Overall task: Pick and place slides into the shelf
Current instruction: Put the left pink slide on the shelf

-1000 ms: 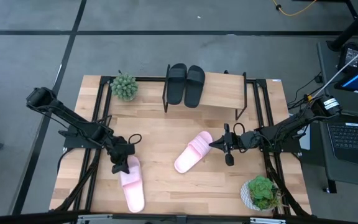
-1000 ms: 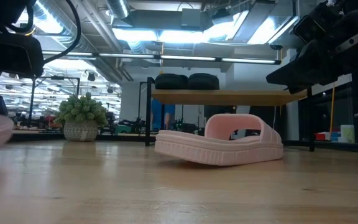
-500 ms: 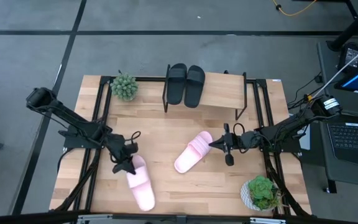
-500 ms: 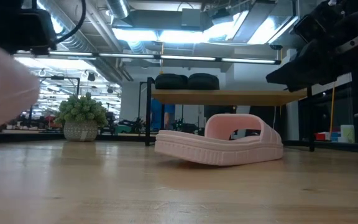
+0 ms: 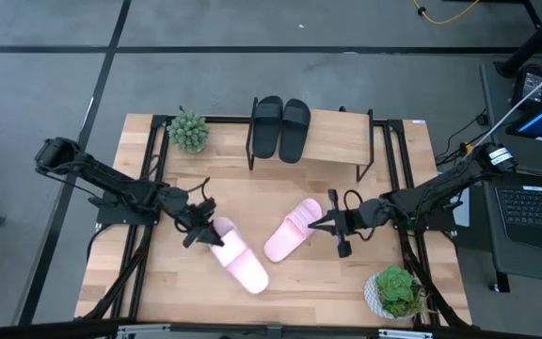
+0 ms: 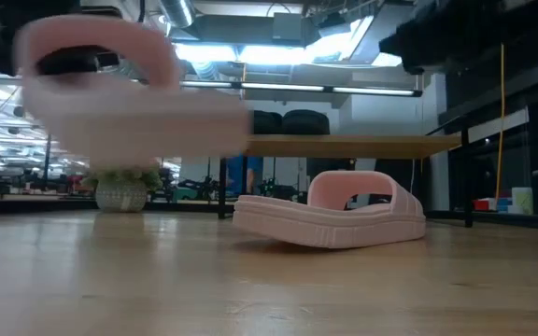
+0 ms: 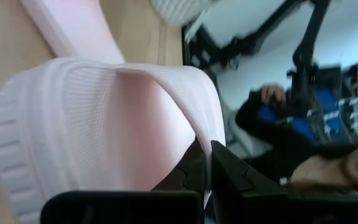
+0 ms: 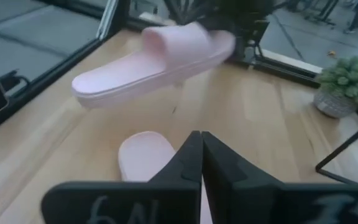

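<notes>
**Left jaws clamped on a pink slide, right jaws pressed together by the other**

From above, my left gripper (image 5: pixel 199 229) is gripping one pink slide (image 5: pixel 236 258) at its strap end, jaws clamped on it; the sole is stretching away from my fingertips toward the table's near edge. My right gripper (image 5: pixel 316 223) is hovering with its jaws together, holding nothing, its tips just beside the strap end of the second pink slide (image 5: pixel 293 231), which is lying on the table (image 5: pixel 252 202) between my two grippers. The two black slides (image 5: pixel 281 126) are sitting side by side on the left end of the shelf (image 5: pixel 337 139), well beyond both sets of jaws. A small plant (image 5: pixel 188 131) is standing past my left gripper beside the shelf, and another plant (image 5: pixel 392 290) is standing near my right arm.

From table height, the held slide (image 6: pixel 129 98) is hanging blurred above the wood, clear of the tabletop. The other pink one (image 6: pixel 331 220) is resting flat on the table, with the shelf (image 6: pixel 344 146) and black pair (image 6: pixel 283 122) behind it.

Through my left wrist, my fingers (image 7: pixel 219 171) are pinching the ribbed pink strap (image 7: pixel 135 118), the strap arching right over them. A person (image 7: pixel 291 149) is showing in the room beyond.

Through my right wrist, my fingers (image 8: pixel 194 158) are touching each other, the heel of the lying slide (image 8: pixel 145 154) just ahead of them; the lifted slide (image 8: pixel 151 59) is hanging farther ahead, off the wood.
</notes>
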